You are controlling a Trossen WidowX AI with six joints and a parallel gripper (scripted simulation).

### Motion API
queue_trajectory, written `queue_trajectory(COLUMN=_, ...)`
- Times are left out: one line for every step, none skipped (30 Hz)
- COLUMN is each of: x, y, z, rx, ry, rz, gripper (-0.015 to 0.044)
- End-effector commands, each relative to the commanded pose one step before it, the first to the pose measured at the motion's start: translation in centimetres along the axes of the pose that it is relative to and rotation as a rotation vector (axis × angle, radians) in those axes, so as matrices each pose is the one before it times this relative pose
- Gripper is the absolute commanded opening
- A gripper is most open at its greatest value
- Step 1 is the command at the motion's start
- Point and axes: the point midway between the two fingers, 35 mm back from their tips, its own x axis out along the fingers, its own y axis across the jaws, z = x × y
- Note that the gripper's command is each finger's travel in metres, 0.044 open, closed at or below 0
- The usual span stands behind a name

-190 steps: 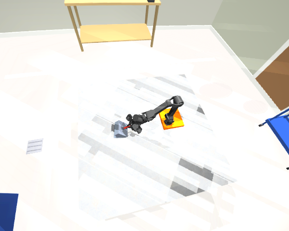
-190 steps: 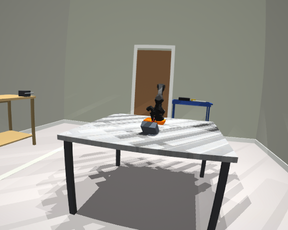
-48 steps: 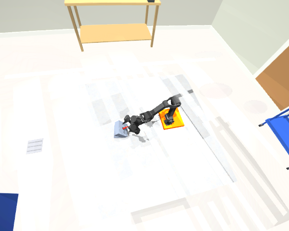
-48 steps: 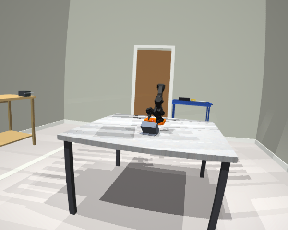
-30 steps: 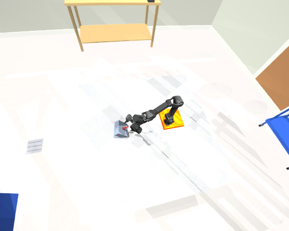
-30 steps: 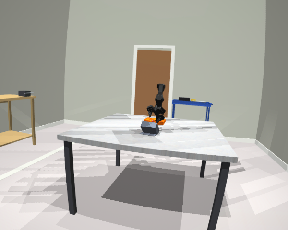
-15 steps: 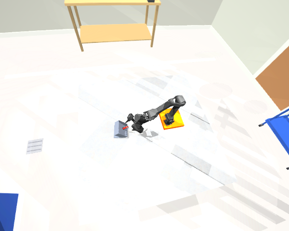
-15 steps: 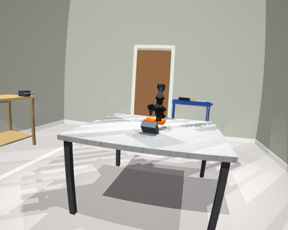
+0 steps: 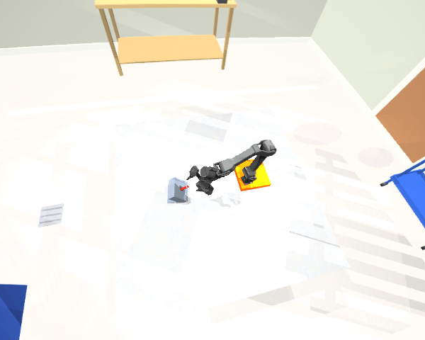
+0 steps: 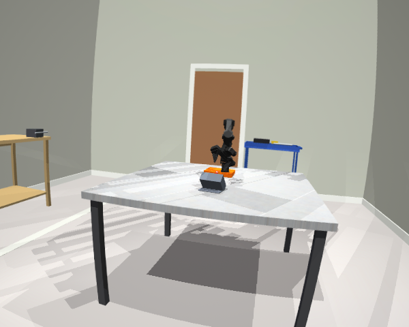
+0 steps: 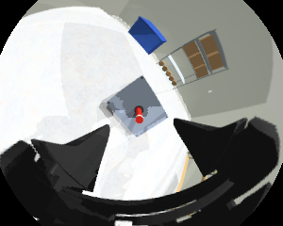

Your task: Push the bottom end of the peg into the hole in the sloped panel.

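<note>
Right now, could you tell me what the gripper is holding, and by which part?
Nothing: the gripper is open, and the red peg sits in the sloped panel.

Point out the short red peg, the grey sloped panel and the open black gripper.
Short red peg (image 11: 140,115), wrist view, its protruding end.
Grey sloped panel (image 9: 176,191), top view, its sloped face.
Open black gripper (image 11: 141,141), wrist view, between the fingertips.

High top view, low distant exterior view, close wrist view; shared table (image 10: 268,207) centre.
</note>
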Motion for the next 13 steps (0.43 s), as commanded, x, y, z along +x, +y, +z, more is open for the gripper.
queue_trajectory(x=-0.643, y=-0.079, z=-0.001, rx=0.0039, ry=-0.00128, rz=-0.00577, gripper=0.0440)
queue_trajectory(x=-0.121, y=0.007, z=0.004, rx=-0.0001, ry=-0.00014, rz=0.00001, gripper=0.0440)
queue_trajectory(x=-0.121, y=0.007, z=0.003, rx=-0.0001, ry=-0.00014, rz=0.00001, gripper=0.0440)
queue_trajectory(x=-0.121, y=0.009, z=0.004, rx=-0.0001, ry=-0.00014, rz=0.00001, gripper=0.0440)
queue_trajectory(x=-0.121, y=0.009, z=0.003, rx=-0.0001, ry=-0.00014, rz=0.00001, gripper=0.0440)
queue_trajectory(x=-0.121, y=0.011, z=0.003, rx=-0.0001, ry=-0.00014, rz=0.00001, gripper=0.0440)
queue_trajectory(x=-0.121, y=0.011, z=0.003, rx=-0.0001, ry=-0.00014, rz=0.00001, gripper=0.0440)
queue_trajectory(x=-0.121, y=0.014, z=0.004, rx=-0.0001, ry=-0.00014, rz=0.00001, gripper=0.0440)
queue_trajectory(x=-0.121, y=0.015, z=0.003, rx=-0.0001, ry=-0.00014, rz=0.00001, gripper=0.0440)
queue_trajectory(x=-0.020, y=0.001, z=0.001, rx=0.0000, ry=0.00000, rz=0.00001, gripper=0.0440)
queue_trajectory(x=-0.059, y=0.002, z=0.002, rx=0.0000, ry=-0.00001, rz=0.00002, gripper=0.0440)
queue_trajectory(x=-0.098, y=0.004, z=0.003, rx=0.0000, ry=-0.00001, rz=0.00004, gripper=0.0440)
queue_trajectory(x=-0.124, y=0.005, z=0.004, rx=0.0000, ry=-0.00002, rz=0.00004, gripper=0.0440)
